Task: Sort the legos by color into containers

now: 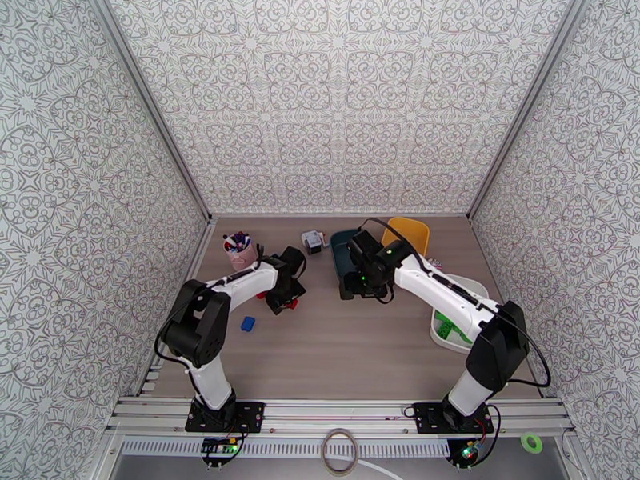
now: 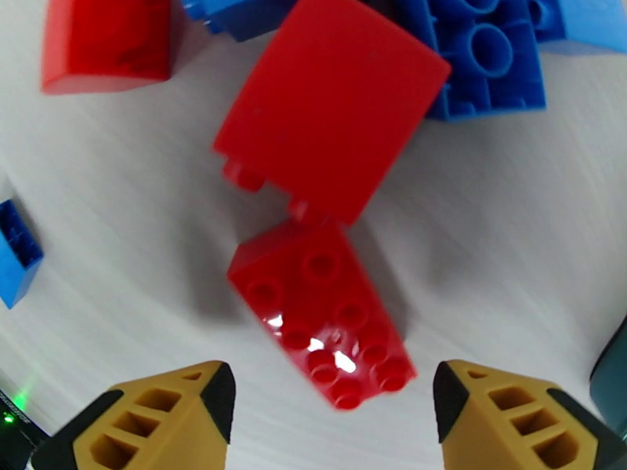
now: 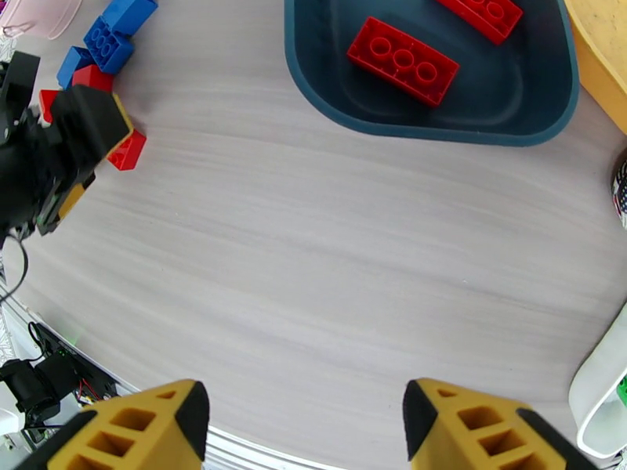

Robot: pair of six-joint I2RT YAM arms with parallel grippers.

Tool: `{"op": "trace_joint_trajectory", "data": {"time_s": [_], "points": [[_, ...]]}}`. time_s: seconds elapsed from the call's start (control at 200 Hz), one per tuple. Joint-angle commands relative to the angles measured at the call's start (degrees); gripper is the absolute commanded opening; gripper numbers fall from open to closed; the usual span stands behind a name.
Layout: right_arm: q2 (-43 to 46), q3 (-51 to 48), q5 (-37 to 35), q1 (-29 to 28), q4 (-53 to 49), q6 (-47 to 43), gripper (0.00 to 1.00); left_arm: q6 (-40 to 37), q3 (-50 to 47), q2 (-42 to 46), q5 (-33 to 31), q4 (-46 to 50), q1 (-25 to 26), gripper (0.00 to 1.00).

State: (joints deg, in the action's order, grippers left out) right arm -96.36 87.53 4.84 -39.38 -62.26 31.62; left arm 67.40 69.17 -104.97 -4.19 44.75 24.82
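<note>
Left gripper [image 2: 333,397]: jaws wide, either side of a studded red brick [image 2: 321,323] lying studs-up on the counter [image 2: 509,252]. A red slope brick [image 2: 329,103] lies just beyond it, with blue bricks [image 2: 486,56] behind.
Right gripper [image 3: 306,417]: jaws wide, empty, above bare pale wood-grain.
Dark teal tub [image 3: 439,136]: holds two red bricks [image 3: 402,60].
Yellow tub [image 3: 607,64], white tub [image 3: 599,401]: to the right.
Pink cup [image 1: 240,251]: by the left wall.
Walls [image 1: 344,98]: grey-white ornamental pattern.

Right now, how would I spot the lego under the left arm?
Find the pink plastic cup at the back left; beside it, the left end effector hangs open over scattered bricks. Between its tips lies a small red plastic brick, studs up, unlike the bigger neighbouring red block, showing a smooth face.
</note>
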Motion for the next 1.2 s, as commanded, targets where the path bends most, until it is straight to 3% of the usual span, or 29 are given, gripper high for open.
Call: {"op": "trace_joint_trajectory", "data": {"time_s": [0.0,0.12,0.31,0.45,0.64,0.795,0.96,1.195], "points": [[1.28,-0.6,-1.01,-0.02,-0.58,-0.67,0.7,1.86,1.54,-2.19,1.17,-1.18,-1.0,0.71],[0.8,-0.16,-1.26,0.22,-0.58,-1.03,0.7,1.95,1.17,-2.58,1.18,-1.18,-1.52,0.66],[0.91,-0.14,-0.94,1.24,0.13,-1.03,0.7,1.1,-0.6,-1.59,1.68,-0.59,-1.27,0.44],[1.41,-0.66,-0.89,1.58,0.96,-0.68,0.69,1.07,-3.68,1.06,1.55,-0.67,-0.86,0.35],[3.8,-3.36,-0.72,3.8,2.0,0.36,0.69,0.45,-6.36,7.33,0.58,0.74,2.17,0.33],[6.17,-5.74,0.38,8.59,1.67,1.1,0.67,-4.78,-3.75,10.72,2.41,-0.27,6.12,0.32],[8.37,-8.04,2.02,14.53,0.69,3.0,0.66,-12.39,5.3,9.55,6.25,-1.15,8.82,0.32],[10.19,-10.36,1.8,20.09,-1.91,5.11,0.65,-18.89,20.26,1.12,13.63,-4.02,10.01,0.33]]}}
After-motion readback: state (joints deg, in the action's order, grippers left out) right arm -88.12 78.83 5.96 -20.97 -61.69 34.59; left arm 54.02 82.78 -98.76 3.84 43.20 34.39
